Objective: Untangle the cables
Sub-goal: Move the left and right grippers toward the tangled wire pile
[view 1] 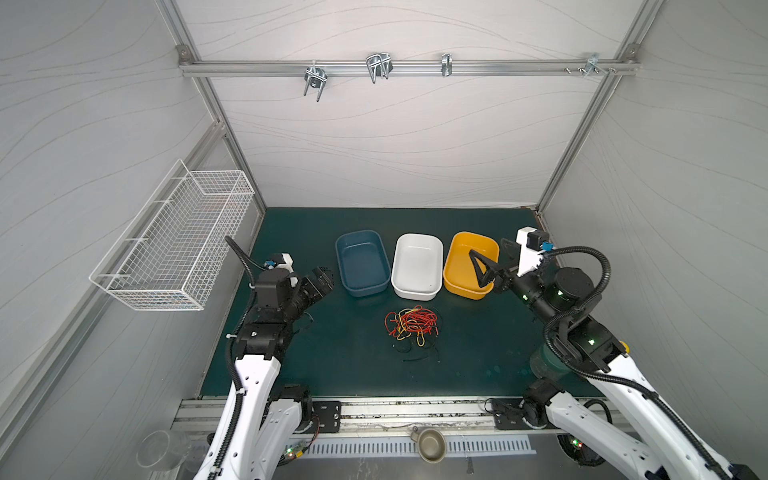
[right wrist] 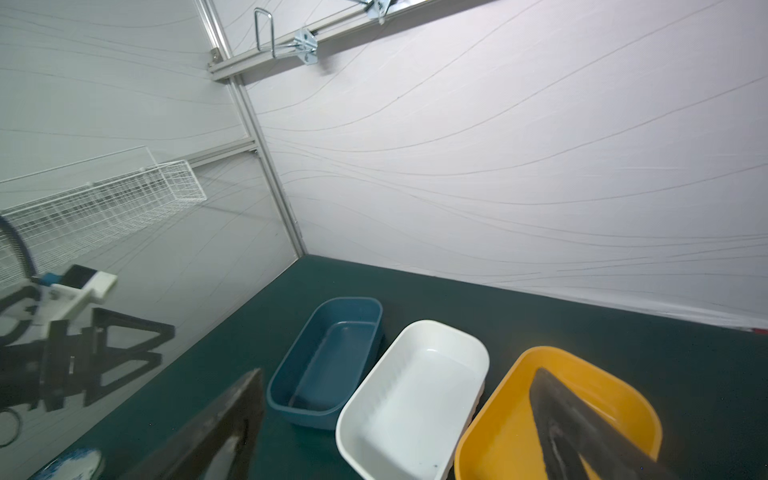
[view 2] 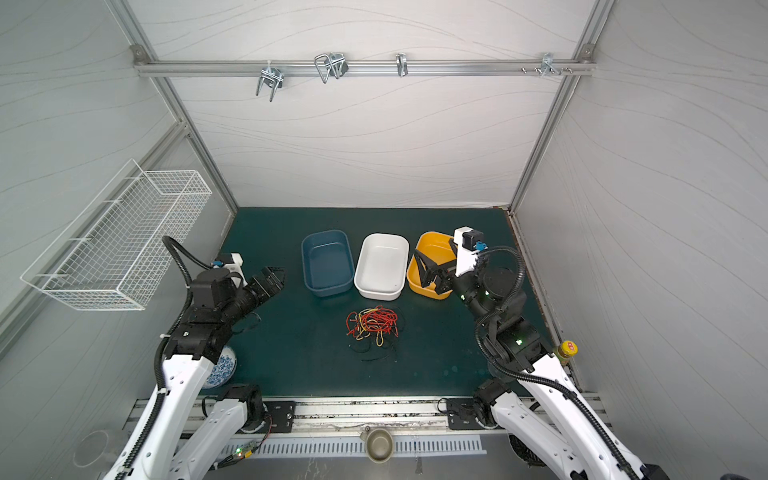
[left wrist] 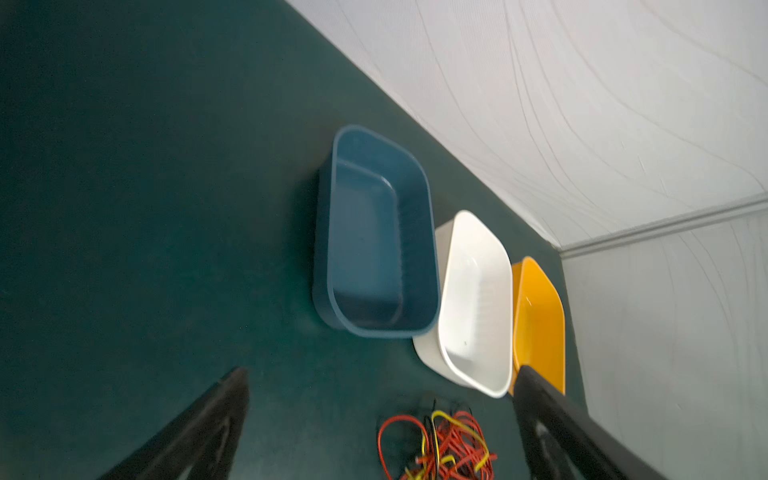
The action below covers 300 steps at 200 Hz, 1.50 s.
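Well, nothing is in hand yet. The cables point(view 1: 412, 328) lie as one tangled clump of red, yellow and black wire on the green mat, just off the white tub point(view 1: 415, 296) on its side toward the arm bases, not touching it. My left gripper point(left wrist: 382, 372) is spread wide and empty, well off from the white tub, beyond the blue tub point(view 1: 338, 257) that flanks it. My right gripper point(view 1: 476, 269) is also spread and empty, hanging above the yellow tub point(view 1: 461, 291) on the white tub's other flank.

What worries me:
- The black strands nearly vanish against the dark mat, so I may misjudge where one ends and pinch two at once.
- Closing on the middle of the clump would lift the whole knot, and pulling then likely tightens it.
- Bringing the right gripper down from where it is could clip the yellow tub's rim and shove it against the white tub.
- A dragged strand could snag on the white tub's wall.

As for writing, I can read none. No brand shows on the tubs or arms.
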Motion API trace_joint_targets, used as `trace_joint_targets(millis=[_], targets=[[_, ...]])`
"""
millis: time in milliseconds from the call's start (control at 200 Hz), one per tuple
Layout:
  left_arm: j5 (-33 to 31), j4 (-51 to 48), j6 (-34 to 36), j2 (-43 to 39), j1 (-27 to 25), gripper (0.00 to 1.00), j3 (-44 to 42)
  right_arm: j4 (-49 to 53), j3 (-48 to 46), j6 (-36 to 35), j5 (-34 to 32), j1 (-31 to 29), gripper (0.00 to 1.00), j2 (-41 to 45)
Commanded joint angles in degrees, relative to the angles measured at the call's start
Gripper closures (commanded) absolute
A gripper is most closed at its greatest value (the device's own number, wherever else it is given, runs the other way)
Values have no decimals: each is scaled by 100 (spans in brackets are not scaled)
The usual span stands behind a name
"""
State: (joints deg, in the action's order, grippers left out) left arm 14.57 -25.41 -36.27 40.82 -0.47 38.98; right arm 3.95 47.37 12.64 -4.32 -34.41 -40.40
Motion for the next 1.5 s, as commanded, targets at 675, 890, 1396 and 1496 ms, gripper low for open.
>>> trace_joint_targets(millis=[675, 890, 1396, 1496], targets=[[-1051, -1231, 834, 476, -2011, 2, 708, 2378, 248, 2417, -234, -1380, 18, -2012], [-1012, -1457, 1277, 1228, -2018, 3, 1127, 2165, -323, 2731, -348, -2014, 38, -2386], [-1079, -1519, 1462, 1401, -2097, 2, 927, 1535, -190, 2807, -508, -2272, 48, -3700], [-1088, -1561, 1474, 1476, -2157, 2, 945, 1467, -74, 2782, -489, -2167, 48, -3919]])
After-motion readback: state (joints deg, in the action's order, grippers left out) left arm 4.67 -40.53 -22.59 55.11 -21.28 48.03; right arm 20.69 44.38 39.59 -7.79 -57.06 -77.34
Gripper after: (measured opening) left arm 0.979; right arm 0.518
